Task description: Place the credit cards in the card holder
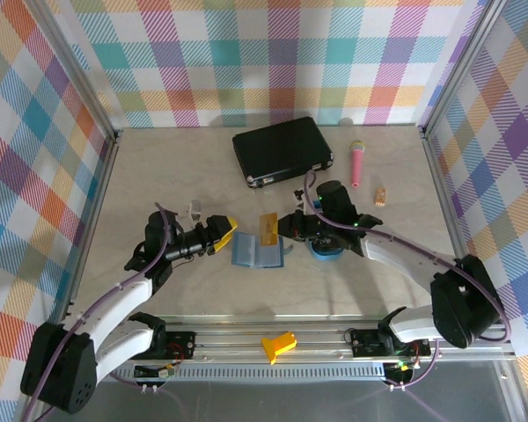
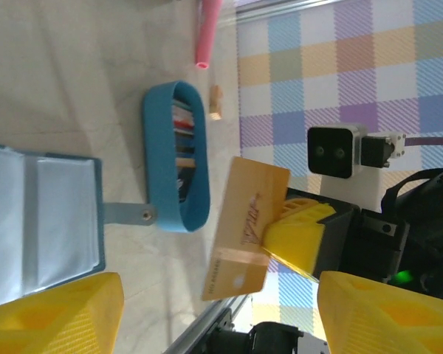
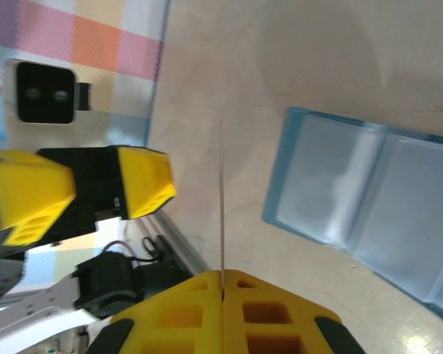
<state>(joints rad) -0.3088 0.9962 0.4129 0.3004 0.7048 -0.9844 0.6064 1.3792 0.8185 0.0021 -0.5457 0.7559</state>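
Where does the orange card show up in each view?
Top external: orange card at centre, just above the open card holder.
Left wrist: centre-right, pinched by the right gripper; card holder at left edge.
Right wrist: edge-on, a thin vertical line at centre; card holder at right.
Shared landmark: the card holder.

Top camera overlooks the whole desk [image 1: 158, 167]; wrist cameras, close in, face each other across the wallet [image 1: 256, 251].
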